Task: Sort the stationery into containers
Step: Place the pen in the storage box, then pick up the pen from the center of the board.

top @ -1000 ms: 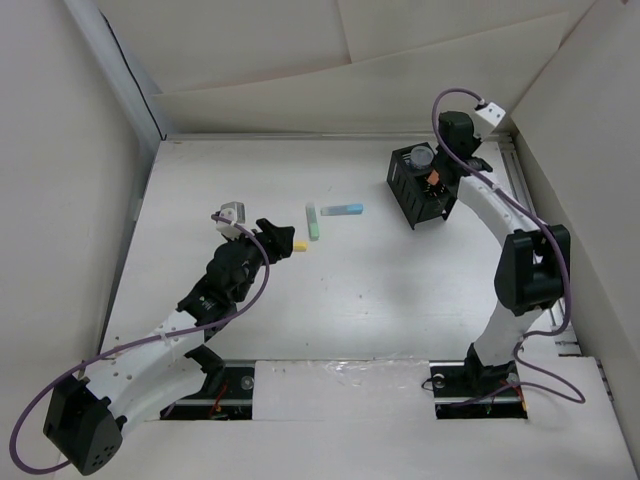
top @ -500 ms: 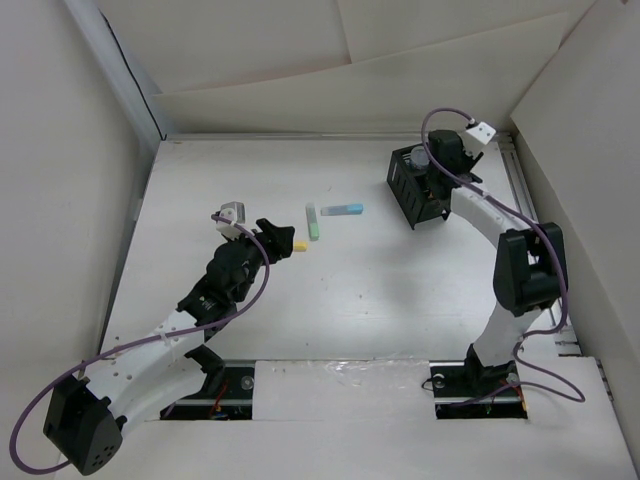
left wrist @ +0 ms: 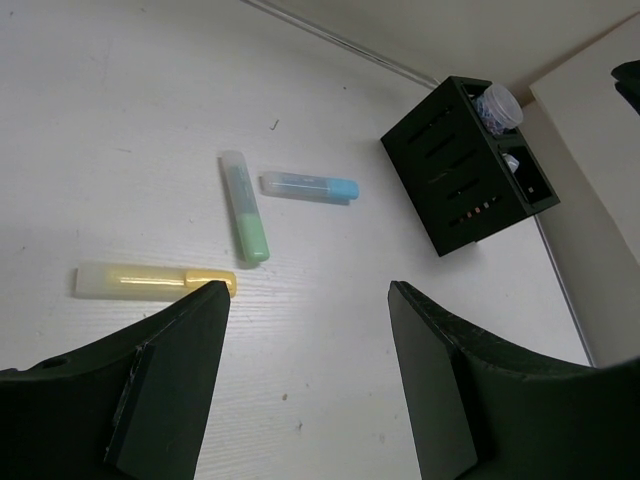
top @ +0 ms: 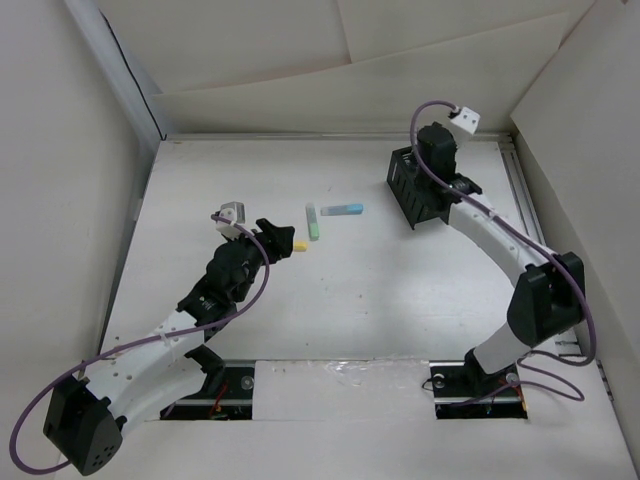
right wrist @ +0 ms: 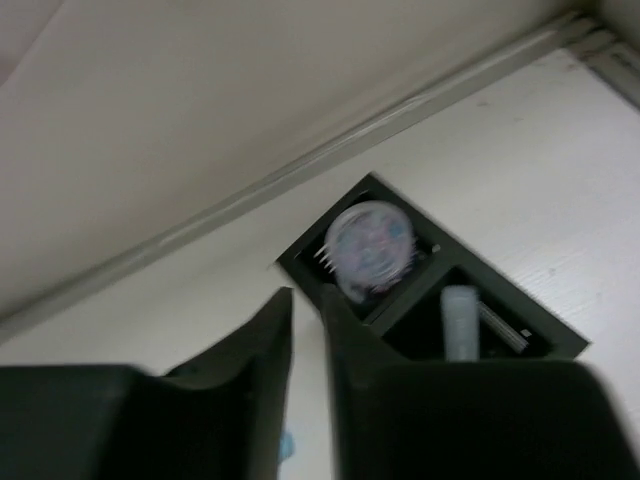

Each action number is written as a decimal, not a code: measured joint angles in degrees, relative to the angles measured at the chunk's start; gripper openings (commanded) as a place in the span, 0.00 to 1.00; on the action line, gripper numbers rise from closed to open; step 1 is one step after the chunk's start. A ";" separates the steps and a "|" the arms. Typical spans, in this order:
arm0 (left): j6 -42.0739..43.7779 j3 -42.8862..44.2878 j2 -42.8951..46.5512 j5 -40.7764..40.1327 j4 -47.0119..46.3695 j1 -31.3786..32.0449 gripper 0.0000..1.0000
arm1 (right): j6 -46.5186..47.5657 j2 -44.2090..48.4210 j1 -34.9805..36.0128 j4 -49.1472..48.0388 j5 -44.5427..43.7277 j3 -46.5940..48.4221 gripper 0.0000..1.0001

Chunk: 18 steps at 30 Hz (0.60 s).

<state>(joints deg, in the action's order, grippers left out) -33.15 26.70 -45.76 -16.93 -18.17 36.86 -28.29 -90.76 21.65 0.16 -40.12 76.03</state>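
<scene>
A yellow marker (left wrist: 150, 281), a green marker (left wrist: 245, 220) and a light blue marker (left wrist: 310, 186) lie on the white table. In the top view the yellow tip (top: 299, 245) shows just right of my left gripper (top: 277, 237), with the green (top: 312, 222) and blue (top: 343, 210) markers beyond it. My left gripper (left wrist: 308, 295) is open and empty, well above the table. The black organizer (top: 410, 195) stands at the back right. My right gripper (top: 428, 160) hovers above it. In the right wrist view its jaws (right wrist: 305, 298) are nearly together with nothing between them. A bluish-white round piece (right wrist: 370, 250) and a grey cylinder (right wrist: 460, 320) sit in the organizer's compartments (right wrist: 415, 290). The orange-tipped stick is hidden.
White walls enclose the table on the left, back and right. A metal rail (top: 520, 180) runs along the right edge behind the organizer. The arm bases (top: 470, 385) sit at the near edge.
My right wrist has swung left over the organizer, now covering the compartments and the orange tip seen there before. My left arm has not moved.
</scene>
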 measured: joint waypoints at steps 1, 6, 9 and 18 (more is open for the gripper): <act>0.00 0.00 0.07 -0.02 0.00 0.02 0.62 | 0.33 0.13 1.25 -0.39 2.25 0.13 0.09; -0.11 -0.11 0.87 -0.46 0.09 0.00 0.60 | 1.16 -5.86 8.22 0.13 13.22 4.28 0.03; -0.26 -0.68 3.21 -1.55 0.15 0.00 0.60 | 1.55 -12.70 12.55 1.07 19.15 7.76 0.03; -0.81 -4.72 14.71 -5.81 0.50 0.00 0.60 | 2.84 -34.25 19.50 10.64 26.84 24.63 0.32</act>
<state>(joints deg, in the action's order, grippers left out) -33.95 21.98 -31.05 -22.74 -17.67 36.86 -25.45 -125.01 41.15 10.81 -13.28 100.66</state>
